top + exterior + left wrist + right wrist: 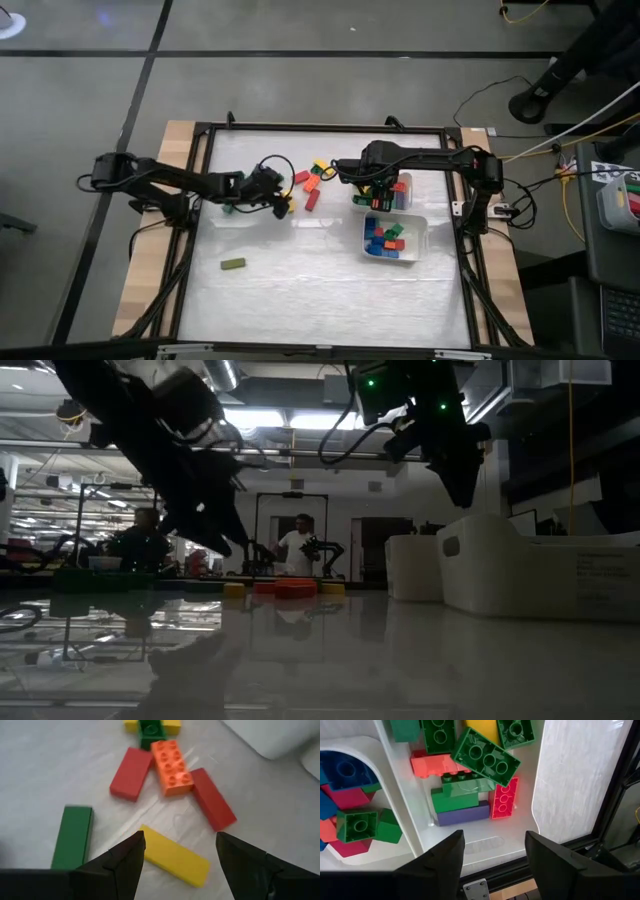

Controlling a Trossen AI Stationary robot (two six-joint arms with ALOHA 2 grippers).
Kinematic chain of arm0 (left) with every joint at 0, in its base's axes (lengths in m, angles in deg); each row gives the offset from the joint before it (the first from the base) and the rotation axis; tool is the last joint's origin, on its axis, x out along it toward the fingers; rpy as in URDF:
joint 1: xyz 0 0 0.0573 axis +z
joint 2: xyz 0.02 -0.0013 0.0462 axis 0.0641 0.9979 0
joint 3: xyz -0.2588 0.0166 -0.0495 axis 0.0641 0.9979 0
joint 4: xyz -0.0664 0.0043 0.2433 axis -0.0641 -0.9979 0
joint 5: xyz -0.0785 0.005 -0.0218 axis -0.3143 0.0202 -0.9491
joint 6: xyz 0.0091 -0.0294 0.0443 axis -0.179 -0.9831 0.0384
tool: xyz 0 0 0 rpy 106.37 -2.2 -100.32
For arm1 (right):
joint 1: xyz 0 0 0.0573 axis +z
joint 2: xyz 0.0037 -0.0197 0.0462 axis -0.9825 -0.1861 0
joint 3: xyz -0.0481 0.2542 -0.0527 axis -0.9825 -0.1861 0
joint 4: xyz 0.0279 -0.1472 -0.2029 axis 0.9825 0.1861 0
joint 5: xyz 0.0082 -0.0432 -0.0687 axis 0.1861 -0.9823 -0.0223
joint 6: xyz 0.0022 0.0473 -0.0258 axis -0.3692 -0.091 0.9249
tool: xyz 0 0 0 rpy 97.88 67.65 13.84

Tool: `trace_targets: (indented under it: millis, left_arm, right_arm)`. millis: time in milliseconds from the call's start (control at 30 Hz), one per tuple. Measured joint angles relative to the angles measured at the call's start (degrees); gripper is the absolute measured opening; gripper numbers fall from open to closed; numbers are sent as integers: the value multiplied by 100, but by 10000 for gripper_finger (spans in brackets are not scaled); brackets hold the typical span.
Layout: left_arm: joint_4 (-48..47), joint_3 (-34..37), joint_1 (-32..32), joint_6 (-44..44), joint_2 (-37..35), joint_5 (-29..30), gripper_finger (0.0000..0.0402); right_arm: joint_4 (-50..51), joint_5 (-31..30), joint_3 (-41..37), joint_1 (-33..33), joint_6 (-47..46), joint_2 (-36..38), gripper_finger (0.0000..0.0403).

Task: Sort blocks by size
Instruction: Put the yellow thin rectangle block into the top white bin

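White desk holds loose blocks (312, 186) beside the trays (395, 240); left fingers (177, 865), spread wide over a yellow bar (174, 856), should straddle its narrow sides squarely; right fingers (494, 851) hang parted, empty.

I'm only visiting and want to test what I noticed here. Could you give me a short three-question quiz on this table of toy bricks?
1. True or false: the right gripper hangs open over a white tray that holds long bricks.
2. Which brick lies directly in front of the open left gripper? A) the yellow bar B) a purple cube C) a blue cube
3. Fill in: a lone ______ brick lies apart from the others, toward the table's left front.

Key
1. True
2. A
3. green
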Motion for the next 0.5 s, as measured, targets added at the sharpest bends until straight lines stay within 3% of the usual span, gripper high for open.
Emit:
trace_targets:
  millis: [267,500]
  left_arm:
    - [22,0,51,-1147,556,15,232]
    - [364,0,49,-1653,923,59,232]
  right_arm:
    - [-25,2,0,0,-26,0,211]
    - [-49,11,2,0,-42,0,211]
